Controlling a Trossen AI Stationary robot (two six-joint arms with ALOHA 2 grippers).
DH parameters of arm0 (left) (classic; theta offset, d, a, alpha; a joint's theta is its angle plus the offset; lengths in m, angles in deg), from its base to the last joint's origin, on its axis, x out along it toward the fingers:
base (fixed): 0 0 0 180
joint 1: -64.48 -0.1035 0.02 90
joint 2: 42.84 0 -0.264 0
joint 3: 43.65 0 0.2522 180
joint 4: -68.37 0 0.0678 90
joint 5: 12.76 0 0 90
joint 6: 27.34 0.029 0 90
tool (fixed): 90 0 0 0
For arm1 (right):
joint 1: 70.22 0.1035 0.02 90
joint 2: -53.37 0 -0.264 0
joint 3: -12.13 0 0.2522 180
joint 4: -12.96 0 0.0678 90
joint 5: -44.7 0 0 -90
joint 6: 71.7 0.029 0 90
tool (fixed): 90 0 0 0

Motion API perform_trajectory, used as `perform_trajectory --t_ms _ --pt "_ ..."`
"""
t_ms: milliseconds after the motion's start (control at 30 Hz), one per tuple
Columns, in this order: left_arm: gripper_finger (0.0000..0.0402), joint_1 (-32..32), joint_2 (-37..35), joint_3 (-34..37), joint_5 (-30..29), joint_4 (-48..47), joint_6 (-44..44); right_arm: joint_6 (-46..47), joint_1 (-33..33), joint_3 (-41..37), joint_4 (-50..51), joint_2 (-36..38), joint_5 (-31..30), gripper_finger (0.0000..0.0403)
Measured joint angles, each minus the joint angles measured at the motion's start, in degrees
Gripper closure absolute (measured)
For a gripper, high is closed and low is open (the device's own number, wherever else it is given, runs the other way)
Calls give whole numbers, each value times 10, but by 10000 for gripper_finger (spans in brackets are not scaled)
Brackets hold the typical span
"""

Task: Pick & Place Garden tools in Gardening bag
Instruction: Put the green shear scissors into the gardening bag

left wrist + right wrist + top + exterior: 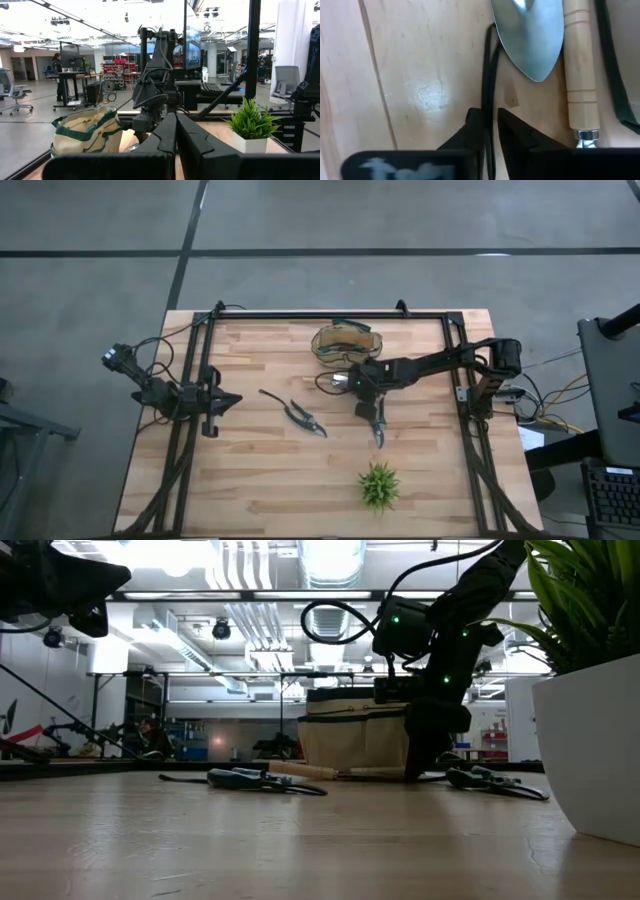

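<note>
The tan gardening bag (345,342) with green trim stands at the table's far middle. My right gripper (490,112) points down just in front of it (365,398) and is shut on a thin black strip (488,65) lying on the wood. The strip runs beside the wooden-handled trowel's metal blade (532,35). Dark-handled pruning shears (300,415) lie flat left of it, and grey shears (380,428) lie on its near side. My left gripper (225,400) waits shut and empty at the table's left. My right gripper pinches the thin black strip (488,97) between its two fingers. It comes from above, pointing down at the table. The strip runs out from between the fingers and lies on the wood; what it belongs to, I cannot tell.
A spiky green plant in a white pot (378,485) stands near the front edge, right of the middle. Another tool's wooden handle (580,65) lies beside the bag's green edge (615,75). A black frame (330,315) borders the table.
</note>
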State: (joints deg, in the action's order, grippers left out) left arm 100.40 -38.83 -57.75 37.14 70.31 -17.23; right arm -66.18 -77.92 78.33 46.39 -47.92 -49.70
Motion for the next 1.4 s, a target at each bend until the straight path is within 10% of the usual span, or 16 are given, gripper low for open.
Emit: perform_trajectory --t_ms 1400 --pt "388 0 0 0 0 1 0 -22 39 50 -86 23 125 395"
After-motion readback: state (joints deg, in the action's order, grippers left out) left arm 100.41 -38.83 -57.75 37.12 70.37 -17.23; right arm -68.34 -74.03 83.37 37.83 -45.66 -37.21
